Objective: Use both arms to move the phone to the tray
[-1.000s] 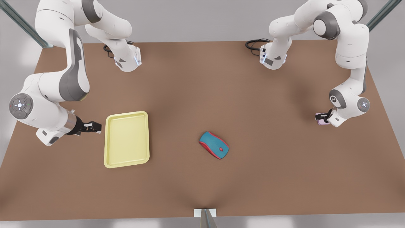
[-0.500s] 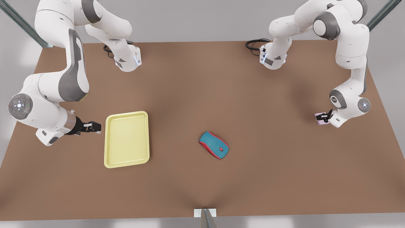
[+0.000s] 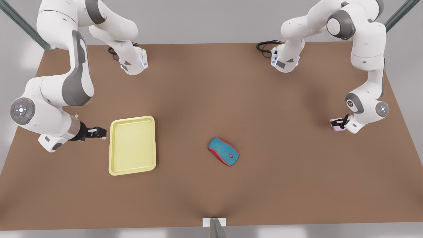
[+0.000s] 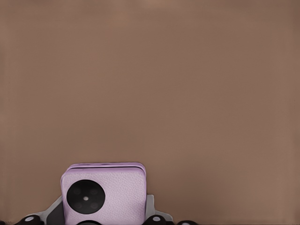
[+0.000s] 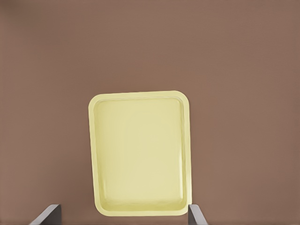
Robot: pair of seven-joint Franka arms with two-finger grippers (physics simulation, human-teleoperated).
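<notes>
Front view: the left gripper (image 3: pixel 339 124) is seen low over the brown counter (image 3: pixel 211 185) at the front view's right, and the pale pink phone (image 3: pixel 336 125) is gripped between its fingers. The phone is seen at the counter's far side from the tray, well apart from it. In the left wrist view the phone (image 4: pixel 104 193) is shown close up, held between the fingers (image 4: pixel 152 213), with one round black lens and the top of a second visible on its face and bare counter beyond it. Whether the phone rests on the counter or is lifted just off it cannot be told.

The right gripper (image 3: pixel 99 133) is seen at the front view's left, held level just beside the long edge of the pale yellow tray (image 3: pixel 113 145), apart from it. Its fingers are spread wide with nothing between them; in the right wrist view the fingers (image 5: pixel 46 216) are seen set far apart, with the tray (image 5: pixel 92 154) lying flat on the counter past them.

A teal-and-red mouse (image 3: pixel 223 151) is seen on the counter between the tray and the phone, nearer the tray, touched by neither arm.
</notes>
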